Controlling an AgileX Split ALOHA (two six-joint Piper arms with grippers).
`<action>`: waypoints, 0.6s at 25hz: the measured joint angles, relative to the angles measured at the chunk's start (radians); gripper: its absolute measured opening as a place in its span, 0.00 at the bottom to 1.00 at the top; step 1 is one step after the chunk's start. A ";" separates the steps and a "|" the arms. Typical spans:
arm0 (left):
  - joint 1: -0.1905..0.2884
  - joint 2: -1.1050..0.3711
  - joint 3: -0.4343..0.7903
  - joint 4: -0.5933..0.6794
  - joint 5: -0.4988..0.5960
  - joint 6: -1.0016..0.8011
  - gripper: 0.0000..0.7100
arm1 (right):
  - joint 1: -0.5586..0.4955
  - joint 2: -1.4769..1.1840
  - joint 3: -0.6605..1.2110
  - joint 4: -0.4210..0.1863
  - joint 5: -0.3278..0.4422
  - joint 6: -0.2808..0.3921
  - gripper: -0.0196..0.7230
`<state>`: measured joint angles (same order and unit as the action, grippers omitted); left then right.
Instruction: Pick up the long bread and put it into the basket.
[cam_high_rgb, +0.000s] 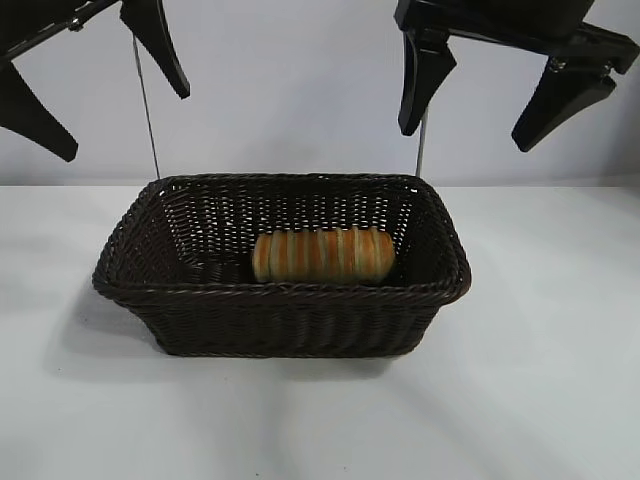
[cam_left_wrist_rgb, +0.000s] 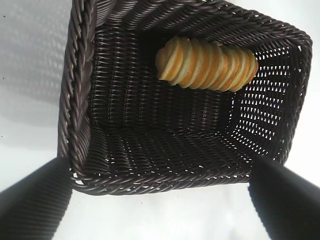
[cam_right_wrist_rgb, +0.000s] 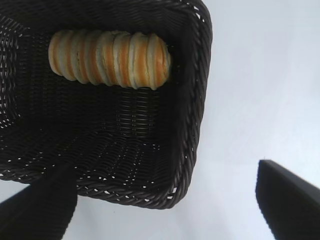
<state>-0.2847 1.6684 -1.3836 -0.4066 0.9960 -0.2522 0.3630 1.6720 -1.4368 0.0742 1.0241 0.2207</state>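
The long bread (cam_high_rgb: 323, 255), golden-tan with orange-brown stripes, lies on its side inside the dark brown wicker basket (cam_high_rgb: 180, 300), toward its back right. It also shows in the left wrist view (cam_left_wrist_rgb: 207, 64) and the right wrist view (cam_right_wrist_rgb: 110, 59), lying on the basket floor. My left gripper (cam_high_rgb: 105, 95) hangs open and empty high above the basket's back left. My right gripper (cam_high_rgb: 495, 100) hangs open and empty high above the basket's back right. The basket rim shows in both wrist views (cam_left_wrist_rgb: 150, 182) (cam_right_wrist_rgb: 197, 100).
The basket stands on a white table (cam_high_rgb: 540, 380) in front of a pale wall. Two thin metal rods (cam_high_rgb: 148, 110) rise behind the basket's back corners.
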 joint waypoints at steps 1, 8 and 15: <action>0.000 0.000 0.000 0.000 0.000 0.000 0.98 | 0.000 0.000 0.000 0.000 0.001 0.000 0.96; 0.000 0.000 0.000 0.000 0.000 0.000 0.98 | 0.000 0.000 0.000 -0.011 0.001 0.003 0.96; 0.000 0.000 0.000 0.000 0.000 0.000 0.98 | 0.000 0.000 0.000 -0.011 -0.002 0.007 0.96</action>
<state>-0.2847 1.6684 -1.3836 -0.4066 0.9960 -0.2522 0.3630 1.6720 -1.4368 0.0635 1.0217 0.2281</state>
